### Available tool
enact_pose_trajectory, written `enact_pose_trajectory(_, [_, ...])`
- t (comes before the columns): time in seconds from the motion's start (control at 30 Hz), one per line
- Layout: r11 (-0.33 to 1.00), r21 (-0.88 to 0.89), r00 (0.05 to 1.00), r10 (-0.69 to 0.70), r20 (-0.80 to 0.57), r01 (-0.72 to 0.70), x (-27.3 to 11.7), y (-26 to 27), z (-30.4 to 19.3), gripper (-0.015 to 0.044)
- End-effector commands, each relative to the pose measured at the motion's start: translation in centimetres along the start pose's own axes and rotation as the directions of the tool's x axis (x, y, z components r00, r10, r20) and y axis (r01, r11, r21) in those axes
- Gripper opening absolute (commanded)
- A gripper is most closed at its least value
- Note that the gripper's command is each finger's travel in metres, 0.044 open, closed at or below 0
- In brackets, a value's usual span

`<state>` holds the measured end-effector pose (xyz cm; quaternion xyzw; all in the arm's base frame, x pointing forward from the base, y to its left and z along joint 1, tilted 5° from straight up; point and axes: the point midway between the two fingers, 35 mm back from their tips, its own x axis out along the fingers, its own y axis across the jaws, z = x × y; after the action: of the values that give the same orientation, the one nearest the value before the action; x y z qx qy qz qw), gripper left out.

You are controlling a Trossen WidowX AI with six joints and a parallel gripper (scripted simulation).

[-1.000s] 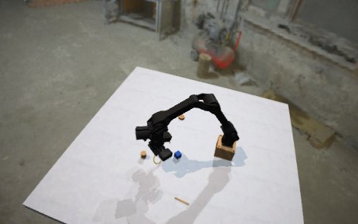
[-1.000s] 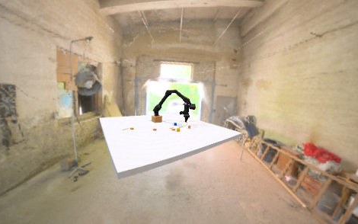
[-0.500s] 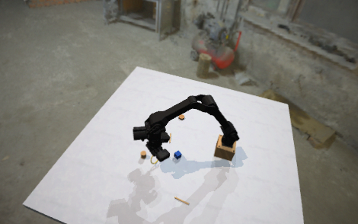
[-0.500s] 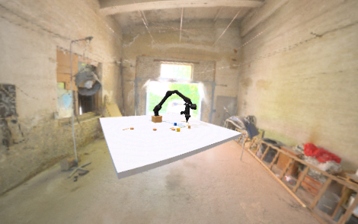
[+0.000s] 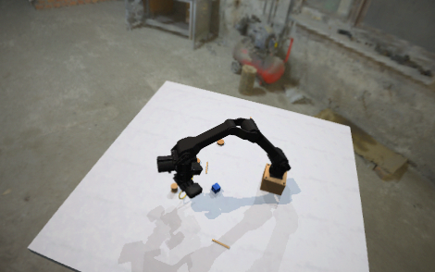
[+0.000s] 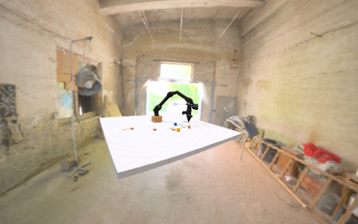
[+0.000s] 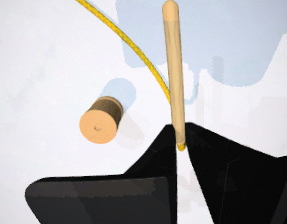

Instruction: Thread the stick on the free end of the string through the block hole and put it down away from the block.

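Note:
My gripper (image 6: pixel 189 120) (image 7: pixel 178 129) is shut on the wooden stick (image 7: pixel 175 65), close to its string end, and holds it above the table. The stick's other end points up the wrist view, away from the fingers. The yellow string (image 7: pixel 136 50) curves from the upper left and runs to the stick's end at the fingers; a curve of it (image 5: pixel 182 195) shows beside the gripper. A small blue block (image 5: pixel 216 188) (image 6: pixel 175 124) stands on the table, right of the gripper in the top view; its hole cannot be made out. Which round piece is the string's button cannot be told.
A round wooden piece (image 7: pixel 98 124) (image 5: pixel 174 187) stands near the gripper. Another (image 5: pixel 220 142) lies farther back. Loose sticks (image 5: pixel 220 243) (image 5: pixel 206 167) lie on the white table (image 5: pixel 115 185) (image 6: pixel 140 152). A yellow block (image 6: pixel 178 129) shows in the exterior view. The arm stands on a wooden box (image 5: pixel 272 184).

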<state>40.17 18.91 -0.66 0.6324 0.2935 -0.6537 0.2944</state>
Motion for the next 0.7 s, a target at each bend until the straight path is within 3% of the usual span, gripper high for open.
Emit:
enact_pose_trajectory(0.0, [1.000,0.004,1.000,-0.001,0.006,0.001,0.3,0.0,-0.5,0.0000])
enact_pose_trajectory(0.67, [1.000,0.003,1.000,-0.001,0.002,0.001,0.4,-0.1,-3.0,0.0000])
